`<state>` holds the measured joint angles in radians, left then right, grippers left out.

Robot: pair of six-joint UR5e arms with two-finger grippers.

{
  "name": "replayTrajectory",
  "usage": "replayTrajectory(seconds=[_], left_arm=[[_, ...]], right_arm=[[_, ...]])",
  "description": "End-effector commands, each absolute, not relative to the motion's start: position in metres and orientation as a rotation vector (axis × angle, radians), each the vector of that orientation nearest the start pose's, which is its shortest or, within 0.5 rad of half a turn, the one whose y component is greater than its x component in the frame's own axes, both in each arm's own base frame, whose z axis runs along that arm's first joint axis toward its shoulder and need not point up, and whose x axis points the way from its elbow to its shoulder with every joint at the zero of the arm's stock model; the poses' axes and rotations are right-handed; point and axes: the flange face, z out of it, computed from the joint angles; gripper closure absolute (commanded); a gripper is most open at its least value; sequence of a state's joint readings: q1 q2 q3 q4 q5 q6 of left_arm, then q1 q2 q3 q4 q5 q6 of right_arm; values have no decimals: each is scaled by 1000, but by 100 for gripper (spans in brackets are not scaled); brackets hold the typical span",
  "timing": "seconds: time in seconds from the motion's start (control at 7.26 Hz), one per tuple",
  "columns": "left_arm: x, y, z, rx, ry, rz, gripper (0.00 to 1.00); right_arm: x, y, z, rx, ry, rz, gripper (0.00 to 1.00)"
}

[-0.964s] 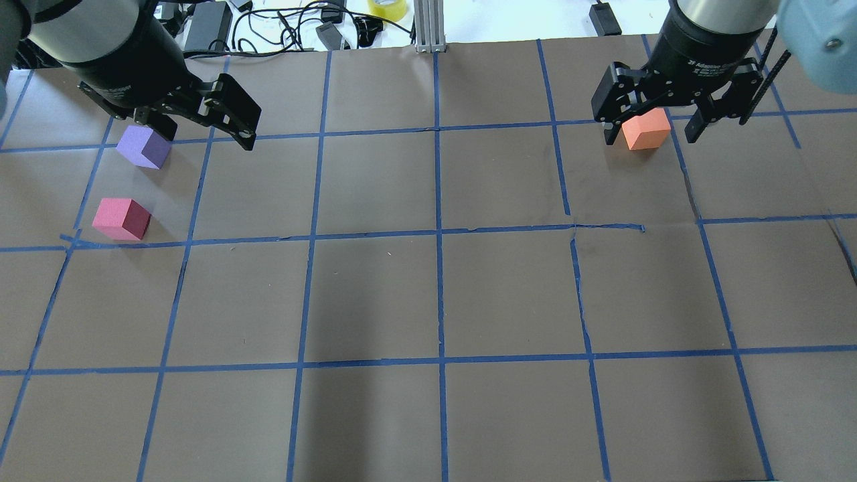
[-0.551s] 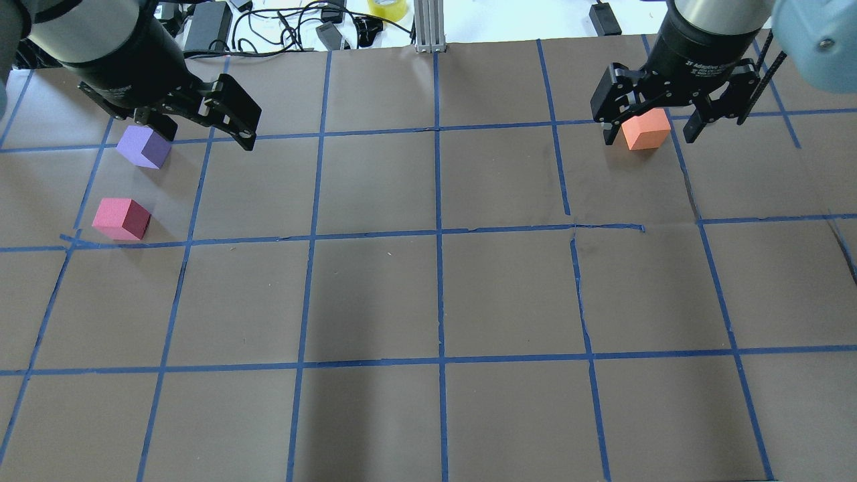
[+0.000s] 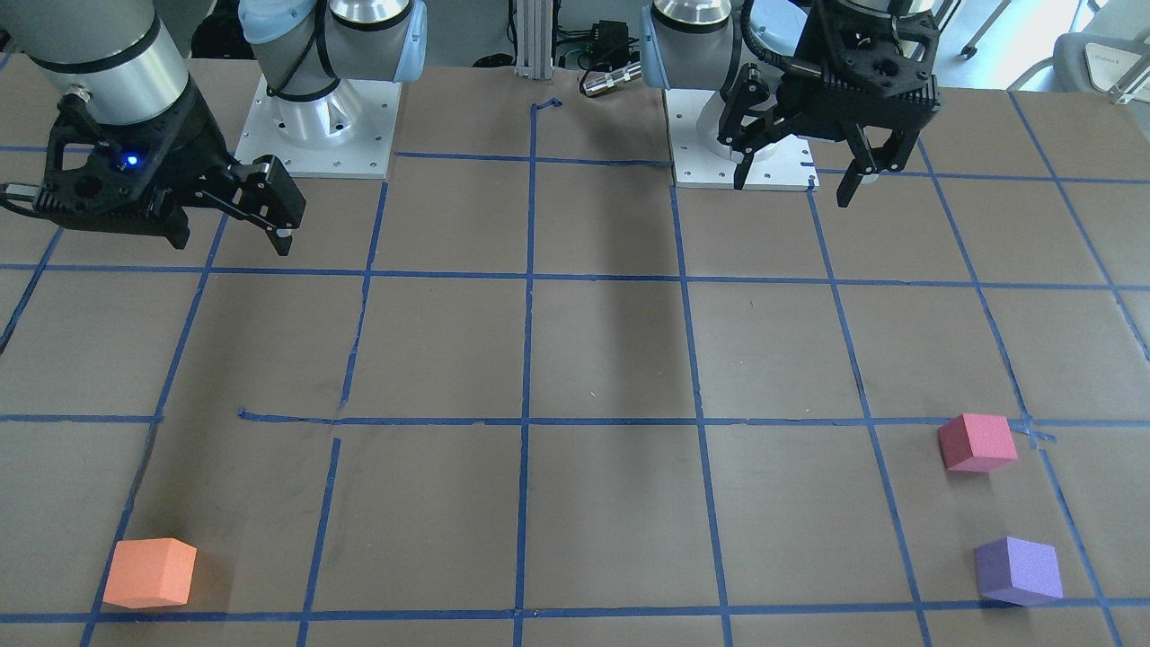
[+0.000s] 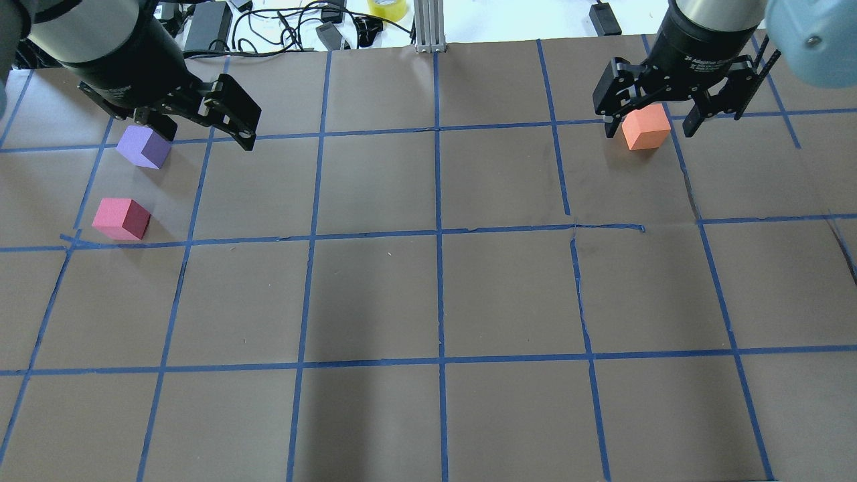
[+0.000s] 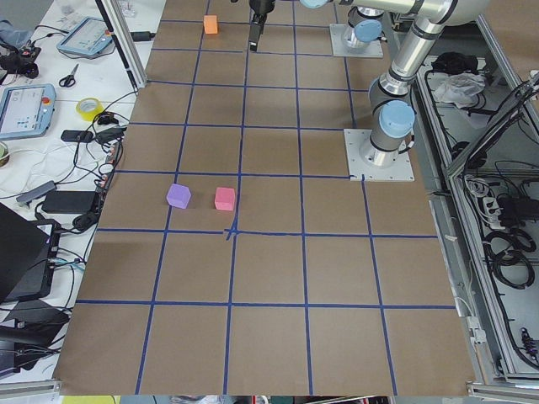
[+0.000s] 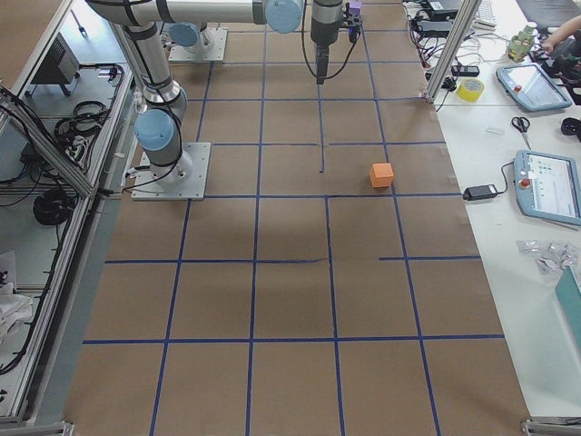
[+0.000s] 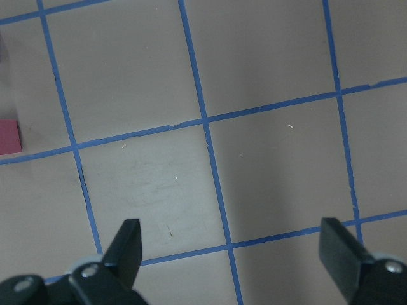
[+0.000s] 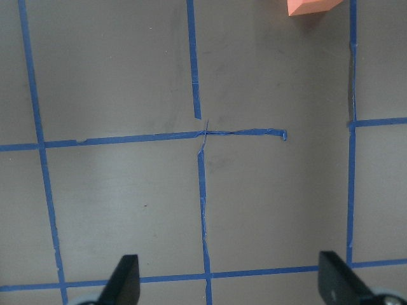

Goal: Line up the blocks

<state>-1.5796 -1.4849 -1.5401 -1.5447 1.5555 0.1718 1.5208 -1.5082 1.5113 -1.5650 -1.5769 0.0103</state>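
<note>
The orange block (image 4: 646, 127) sits on the table at the far right; it also shows in the front view (image 3: 150, 572) and at the top edge of the right wrist view (image 8: 315, 6). My right gripper (image 4: 651, 132) hangs open and empty, high above the table; it also shows in the right wrist view (image 8: 229, 276). The purple block (image 4: 143, 147) and the pink-red block (image 4: 121, 219) sit apart at the far left. My left gripper (image 4: 207, 139) is open and empty, raised high above the table. The pink-red block also shows at the left edge of the left wrist view (image 7: 9, 136).
The table (image 4: 435, 301) is covered in brown paper with a grid of blue tape. Cables and a tape roll (image 4: 387, 8) lie beyond the far edge. An aluminium post (image 4: 426, 27) stands at the far middle.
My right gripper has shifted slightly toward the far edge of the table. The left gripper and the three blocks have not moved.
</note>
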Motion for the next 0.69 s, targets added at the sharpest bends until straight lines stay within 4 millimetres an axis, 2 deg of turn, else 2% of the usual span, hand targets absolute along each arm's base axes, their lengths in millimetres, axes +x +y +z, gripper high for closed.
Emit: replayTrajectory(seconds=[0.0,0.14,0.28,0.41,0.55], left_arm=[[-138,-465,547,283,3124,-225,0],[-139,-465,546,285,3124,-223,0],[-139,-464,548,285,3124,-228,0],[-139,-464,548,285,3124,-228,0],[-139,-464,548,285,3124,-228,0]], right_arm=[[51,-556,461,-109,3137,0,0],[19,-580,436,-299,3127,-25,0],[8,-603,407,-334,3124,-23,0],[0,-636,378,-364,3156,-167,0],[-5,-659,345,-416,3165,-216,0]])
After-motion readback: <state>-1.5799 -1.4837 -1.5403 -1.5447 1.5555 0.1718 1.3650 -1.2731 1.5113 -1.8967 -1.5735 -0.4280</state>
